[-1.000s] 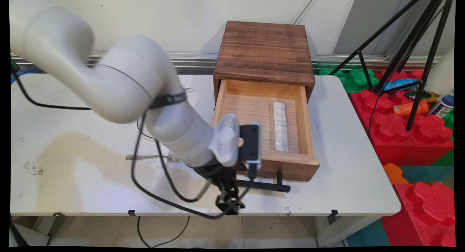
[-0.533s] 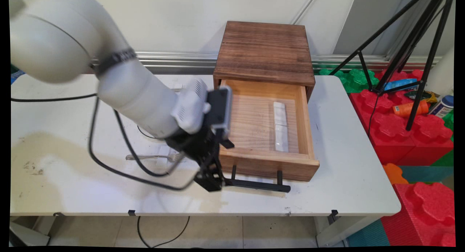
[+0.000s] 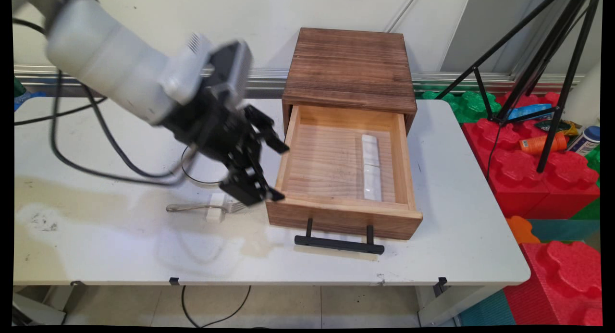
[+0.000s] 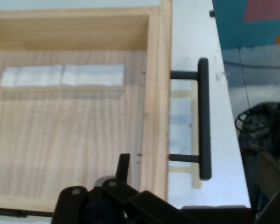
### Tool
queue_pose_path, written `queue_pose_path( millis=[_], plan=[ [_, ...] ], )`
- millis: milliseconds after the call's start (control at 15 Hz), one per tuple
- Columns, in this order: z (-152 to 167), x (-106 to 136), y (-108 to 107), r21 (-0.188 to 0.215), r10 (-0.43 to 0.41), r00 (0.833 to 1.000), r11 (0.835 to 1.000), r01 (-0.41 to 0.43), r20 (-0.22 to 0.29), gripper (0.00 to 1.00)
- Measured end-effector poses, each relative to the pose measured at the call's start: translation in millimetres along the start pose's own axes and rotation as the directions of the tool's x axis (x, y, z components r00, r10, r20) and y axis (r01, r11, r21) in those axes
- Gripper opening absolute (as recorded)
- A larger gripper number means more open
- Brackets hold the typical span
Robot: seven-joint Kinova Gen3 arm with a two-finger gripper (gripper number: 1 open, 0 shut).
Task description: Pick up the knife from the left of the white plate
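While the white table (image 3: 120,237) carries everything, the biggest thing on it is the dark wooden cabinet (image 3: 350,66) at the far side, against the wall. Its light wooden drawer (image 3: 288,150) is pulled out toward the near edge, with a black bar handle (image 3: 339,244) on its front. The arm comes in from the upper left, black cables looping beneath it. The black gripper (image 3: 276,172) hangs above the table just left of the drawer's left wall, its fingers spread wide, holding nothing. One finger (image 3: 269,136) reaches toward the drawer's left rim, and the other points down near the front left corner. From the hand view, the drawer wall (image 4: 154,107) and the handle (image 4: 204,119) lie ahead of the hand, beyond the fingers.

A white oblong block (image 3: 370,167) lies inside the drawer along its right wall. On the table left of the drawer, a metal fork (image 3: 202,208) rests across a small white block (image 3: 215,213), well below the gripper.
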Motion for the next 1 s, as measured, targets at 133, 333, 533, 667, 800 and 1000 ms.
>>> queue_pose_path(
  millis=[133, 333, 533, 667, 800, 1000],
  plan=[
    [-17.3, -7.2, -9.6, 0.005, -0.008, 1.000, 1.000, 0.008, -0.030, 1.00],
    [-42.0, -19.2, -22.6, 0.018, -0.028, 0.998, 0.999, 0.029, -0.062, 1.00],
    [-64.7, -33.1, -35.4, 0.036, -0.067, 0.994, 0.997, 0.071, -0.083, 1.00],
    [-75.5, -39.9, -43.3, 0.049, -0.093, 0.991, 0.994, 0.098, -0.096, 1.00],
    [-83.1, -44.8, -49.4, 0.060, -0.114, 0.988, 0.991, 0.120, -0.107, 1.00],
    [-90.3, -50.3, -54.9, 0.073, -0.135, 0.984, 0.987, 0.144, -0.118, 1.00]
  ],
)
